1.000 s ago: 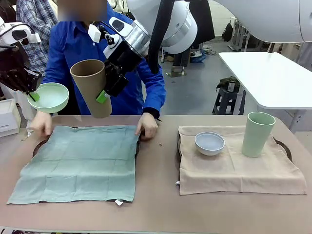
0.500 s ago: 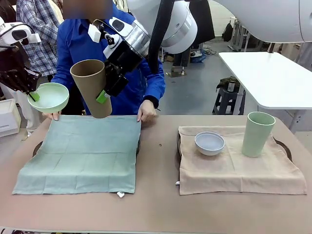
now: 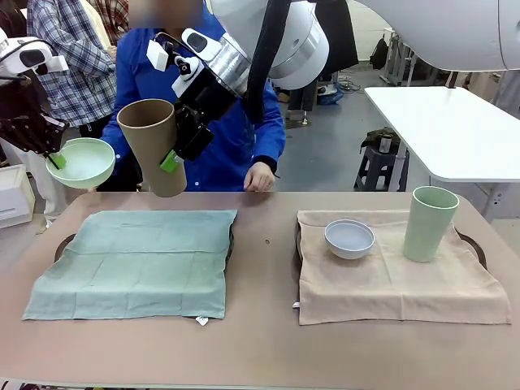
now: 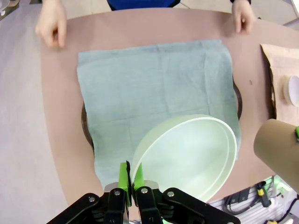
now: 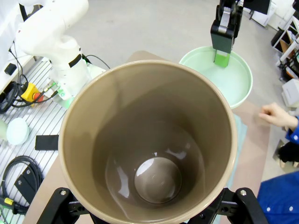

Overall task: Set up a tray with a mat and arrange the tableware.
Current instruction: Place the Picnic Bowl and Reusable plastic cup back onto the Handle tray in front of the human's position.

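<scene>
Pinching the rim of the mint green bowl, the left gripper hangs high above the green mat. Right gripper clamps the tan-brown cup by its wall, tilted, also above that mat. Pale blue-white bowl and pale green cup sit well right of it. Risk, I'd say: that thin rim pinch slipping on the way down, or bowl and cup bumping together.

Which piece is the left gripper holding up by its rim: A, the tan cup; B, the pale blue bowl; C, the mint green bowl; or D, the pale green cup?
C: the left gripper pinches the rim of the mint green bowl above the green mat.
</scene>
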Tool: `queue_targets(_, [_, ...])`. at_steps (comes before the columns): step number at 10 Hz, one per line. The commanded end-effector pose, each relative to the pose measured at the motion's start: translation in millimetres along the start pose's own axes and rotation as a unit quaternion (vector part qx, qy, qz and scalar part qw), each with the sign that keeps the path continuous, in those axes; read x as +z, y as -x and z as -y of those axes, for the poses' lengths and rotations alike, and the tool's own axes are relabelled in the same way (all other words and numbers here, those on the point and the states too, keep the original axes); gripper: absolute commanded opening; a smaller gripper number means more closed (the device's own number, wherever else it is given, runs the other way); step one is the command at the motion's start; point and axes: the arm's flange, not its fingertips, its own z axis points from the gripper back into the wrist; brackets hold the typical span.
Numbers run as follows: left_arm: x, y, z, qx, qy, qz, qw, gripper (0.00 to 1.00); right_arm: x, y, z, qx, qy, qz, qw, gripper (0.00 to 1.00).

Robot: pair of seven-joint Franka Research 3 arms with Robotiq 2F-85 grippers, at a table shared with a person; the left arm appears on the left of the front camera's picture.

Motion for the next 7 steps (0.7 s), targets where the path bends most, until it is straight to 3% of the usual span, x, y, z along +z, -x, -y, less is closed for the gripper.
queue_targets(1, [1.6, -0.2, 0.3, -0.002, 0.0, 0.004, 1.0, 0.0, 1.8, -1.5, -0.2, 0.0, 0.001, 0.002, 1.0, 0.83])
queue_targets(6, [1.6, -0.2, 0.3, -0.002, 0.0, 0.004, 1.0, 0.0, 0.0, 0.0, 0.0, 0.0, 0.0, 0.0, 1.0, 0.85])
queue_targets(7, [0.0, 0.0, 0.0, 0.0, 0.0, 0.0, 1.0, 0.04, -1.7, 11.2, 3.0, 0.017, -0.014, -0.001, 1.0, 0.85])
